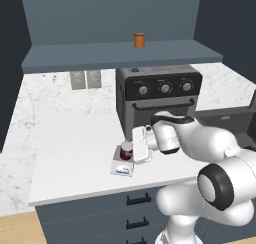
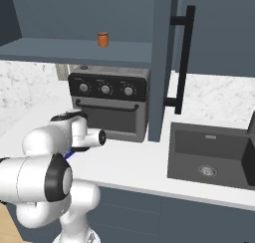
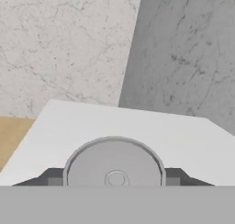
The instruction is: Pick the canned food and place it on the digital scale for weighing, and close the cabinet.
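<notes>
While no lettering is legible anywhere, the can [image 1: 126, 150] stands on the scale [image 1: 121, 168] near the bench [image 1: 75, 158] front edge, end effector [image 1: 131, 150] clamped on it; oven [image 1: 159, 95] close behind, bare bench leftward, cabinet [image 2: 163, 62] door open

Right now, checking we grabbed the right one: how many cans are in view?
2. The canned food on the digital scale, in the gripper; a small orange can on the cabinet shelf.

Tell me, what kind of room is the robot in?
A kitchen, it looks like: a black toaster oven stands on a white marble counter, with a dark sink beside it and blue cabinets above.
</notes>
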